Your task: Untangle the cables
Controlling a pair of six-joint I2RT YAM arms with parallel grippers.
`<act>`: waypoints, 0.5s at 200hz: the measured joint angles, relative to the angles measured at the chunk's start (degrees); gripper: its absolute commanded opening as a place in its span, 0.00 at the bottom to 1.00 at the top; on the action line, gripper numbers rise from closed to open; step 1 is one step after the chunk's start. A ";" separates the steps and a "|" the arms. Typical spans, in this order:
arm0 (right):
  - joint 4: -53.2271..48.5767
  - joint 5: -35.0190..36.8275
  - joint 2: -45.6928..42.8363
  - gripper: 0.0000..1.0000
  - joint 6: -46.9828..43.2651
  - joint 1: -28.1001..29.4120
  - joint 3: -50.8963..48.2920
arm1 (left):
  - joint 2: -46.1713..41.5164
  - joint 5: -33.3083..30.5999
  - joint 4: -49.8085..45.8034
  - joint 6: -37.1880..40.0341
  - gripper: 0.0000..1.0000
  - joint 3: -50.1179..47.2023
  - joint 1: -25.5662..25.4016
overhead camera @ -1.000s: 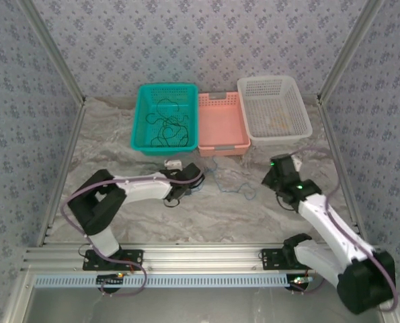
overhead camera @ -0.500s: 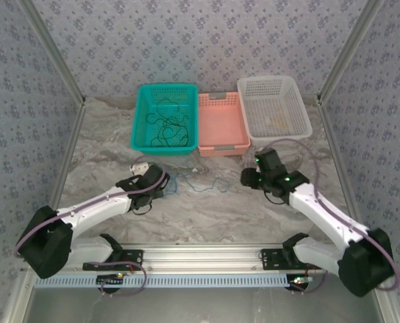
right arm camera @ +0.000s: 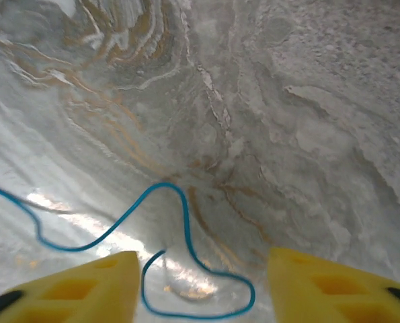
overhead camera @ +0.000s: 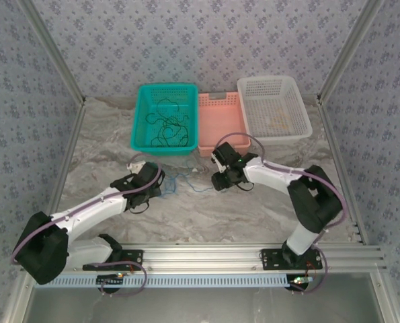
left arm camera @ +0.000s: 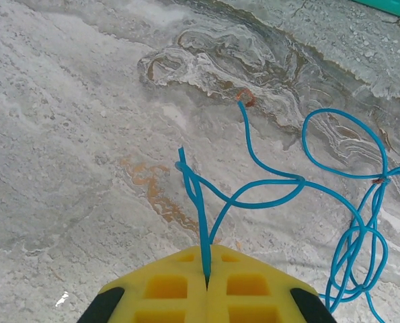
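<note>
The marbled bench carries three baskets along its far edge. The teal basket stands leftmost, the pink basket touches its right side, and the white basket stands beyond that.

The left arm reaches out low toward the ground in front of the teal basket. The right arm bends in from the right of it.

The left tool sits just in front of the teal basket's near wall, its yellow fingers pressed together on a doubled strand of the blue cable. The right tool hangs to the front right of the teal basket, its jaws wide apart, with a loop of blue cable lying on the bench between them.

The blue cable trails across the bench between the two tools, in front of the teal basket's right corner. The black cables lie tangled inside the teal basket.
</note>
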 measured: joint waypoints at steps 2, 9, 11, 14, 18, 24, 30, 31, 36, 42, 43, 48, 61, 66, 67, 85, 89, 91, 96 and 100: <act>-0.02 0.11 0.46 0.37 0.17 0.00 0.24 | 0.00 0.02 0.00 -0.02 0.00 0.00 0.00; -0.04 0.42 1.81 0.30 -0.26 0.00 0.94 | 0.00 0.07 0.00 0.20 0.00 0.00 0.00; 0.00 0.52 2.21 0.28 -0.72 0.00 1.07 | 0.00 0.07 0.00 0.20 0.00 0.00 0.00; 0.04 0.61 2.60 0.25 -0.50 0.00 1.25 | 0.00 0.11 0.00 0.22 0.00 0.00 0.00; 0.04 0.70 3.10 0.21 -0.92 0.00 1.40 | 0.00 0.17 0.00 0.22 0.00 0.00 0.00; 0.07 0.92 3.50 0.14 -0.79 0.00 1.44 | 0.00 0.17 -0.04 0.22 0.00 0.00 0.00; -0.07 1.14 3.67 0.08 -0.59 0.00 1.44 | 0.00 0.15 -0.04 0.22 0.00 0.00 0.02; -0.11 1.18 3.69 0.07 -0.70 0.00 1.44 | 0.00 0.15 -0.04 0.24 0.00 0.00 0.02; -0.17 1.60 3.69 0.01 -0.20 0.00 1.44 | -0.02 0.15 -0.07 0.24 0.00 0.00 0.09; -0.15 2.19 3.61 0.00 0.28 0.00 1.44 | -0.02 0.13 -0.17 0.26 0.00 0.00 0.22; -0.15 2.23 3.61 0.00 0.22 0.00 1.42 | -0.02 0.11 -0.20 0.26 0.00 0.00 0.24; -0.07 2.82 3.32 0.00 0.76 -0.04 1.31 | -0.07 0.00 -0.42 0.37 0.00 0.00 0.35; 0.00 4.13 1.22 0.00 1.88 -0.48 0.00 | -0.35 -0.31 -1.14 0.42 0.00 -0.02 0.81; -0.13 4.55 -0.22 0.00 2.54 -0.87 -0.87 | -0.57 -0.48 -1.51 0.44 0.00 -0.04 1.05; -0.13 4.72 -0.68 0.00 2.73 -1.01 -1.18 | -0.63 -0.48 -1.60 0.42 0.00 -0.04 1.14; -1.36 6.43 -9.42 0.00 5.55 -4.20 -5.35 | -1.90 -0.83 -2.75 0.42 0.00 -0.46 2.62; -1.66 6.56 -11.41 0.00 6.10 -5.22 -6.08 | -2.25 -0.94 -3.08 0.42 0.00 -0.59 3.10; -1.92 6.73 -12.70 0.00 6.43 -5.86 -6.43 | -2.47 -0.96 -3.21 0.42 0.00 -0.70 3.34; -2.43 6.93 -15.54 0.00 7.28 -7.63 -7.28 | -2.97 -0.94 -3.48 0.42 0.00 -0.92 3.98; -2.99 7.48 -18.05 0.00 7.98 -9.27 -7.78 | -3.45 -0.98 -3.67 0.42 0.00 -1.11 4.52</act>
